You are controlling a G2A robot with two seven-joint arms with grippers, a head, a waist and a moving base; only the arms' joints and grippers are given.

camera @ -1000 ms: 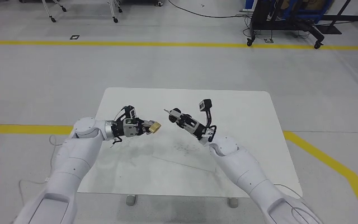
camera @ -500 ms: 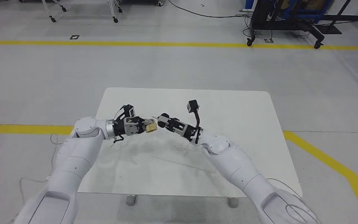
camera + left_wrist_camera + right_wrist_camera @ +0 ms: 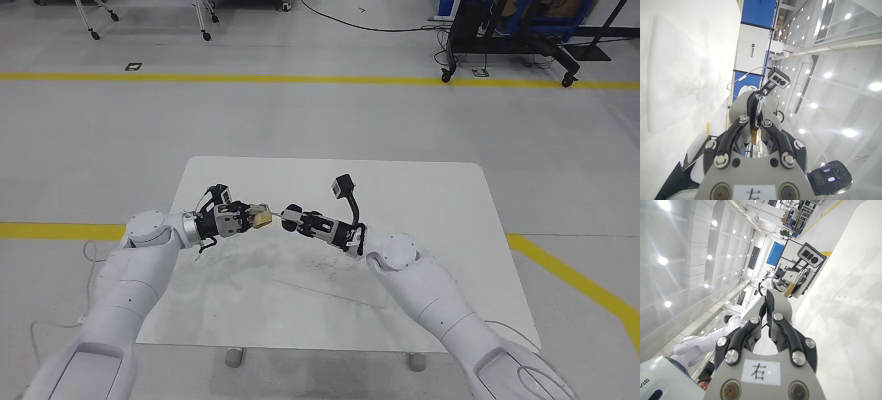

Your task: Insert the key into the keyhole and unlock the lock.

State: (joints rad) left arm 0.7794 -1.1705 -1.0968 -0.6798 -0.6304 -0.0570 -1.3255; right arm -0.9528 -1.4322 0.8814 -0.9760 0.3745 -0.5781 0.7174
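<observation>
The small brass lock (image 3: 259, 216) hangs above the white table's left half, with my left gripper (image 3: 243, 216) shut on it. In the left wrist view the brass body (image 3: 755, 134) sits between the closed fingers (image 3: 738, 108), with a silver part (image 3: 760, 103) above it. My right gripper (image 3: 290, 218) faces it from the right, shut on the thin silver key (image 3: 274, 213), whose tip reaches the lock. The right wrist view has my closed right gripper (image 3: 767, 293) in front, and beyond it the lock (image 3: 789, 289) with its shackle (image 3: 798, 276) in the left gripper. The keyhole is hidden.
Both arms hover over the white table (image 3: 430, 200), which has faint scuff marks (image 3: 325, 265) near its middle. Grey floor with yellow lines surrounds it. A dark wheeled frame (image 3: 520, 40) stands far behind on the right.
My right gripper has swung left with the key, closing the gap to the lock. My left gripper has drawn slightly left with the lock.
</observation>
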